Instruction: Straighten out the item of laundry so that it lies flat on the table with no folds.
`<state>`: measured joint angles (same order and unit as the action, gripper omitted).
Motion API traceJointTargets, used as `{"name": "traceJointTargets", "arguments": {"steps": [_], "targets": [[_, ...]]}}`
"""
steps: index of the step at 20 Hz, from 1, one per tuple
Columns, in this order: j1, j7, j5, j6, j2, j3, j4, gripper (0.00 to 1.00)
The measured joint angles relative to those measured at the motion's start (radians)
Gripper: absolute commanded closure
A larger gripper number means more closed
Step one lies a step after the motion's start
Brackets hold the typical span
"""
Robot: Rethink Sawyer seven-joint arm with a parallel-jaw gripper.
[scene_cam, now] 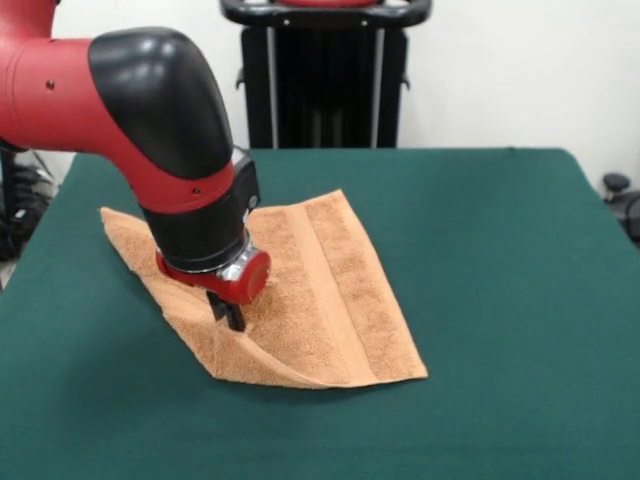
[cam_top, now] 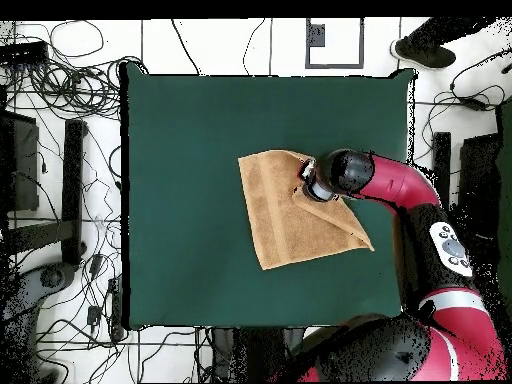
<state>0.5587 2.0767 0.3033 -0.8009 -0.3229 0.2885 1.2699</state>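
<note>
- Ok so my gripper [scene_cam: 229, 316] is down on the towel [scene_cam: 330, 300], landing on its left half in the front view, roughly at the 9 o'clock side of the cloth.
- Can I tell if it's pinching the terry or just poking it? Honestly no. Only the dark tips show under the red wrist ring, so I cannot tell how wide it stands.
- The towel sits on the green table [scene_cam: 500, 300], left of centre in the front view. From overhead it's right of the table's middle, out toward 3 o'clock, with my arm covering its 2 o'clock corner.
- It's not flat yet. In the front view the edge at 6 o'clock looks doubled, with a layer lying over another and a raised ridge running from my tips toward the 5 o'clock corner.
- One woven band runs up the cloth from 5 toward 12 o'clock, and that part looks smooth.
- My read: I'm mid-way, at the grab-the-folded-layer step.
- Next move probably calls for getting hold of the top layer only and dragging it out toward 8 o'clock, low and slow, so the whole towel doesn't slide along.
</note>
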Motion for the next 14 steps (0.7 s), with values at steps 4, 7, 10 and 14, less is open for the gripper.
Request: {"name": "traceJointTargets", "arguments": {"steps": [4, 7, 10, 14], "targets": [[-0.001, 0.000, 0.001, -0.044, -0.007, 0.019, -0.012, 1.00], [-0.004, 0.000, 0.002, -0.070, -0.011, 0.024, -0.019, 1.00], [-0.006, 0.000, 0.003, -0.088, -0.011, 0.025, -0.025, 1.00], [-0.008, 0.000, 0.004, -0.101, -0.011, 0.026, -0.032, 1.00]]}}
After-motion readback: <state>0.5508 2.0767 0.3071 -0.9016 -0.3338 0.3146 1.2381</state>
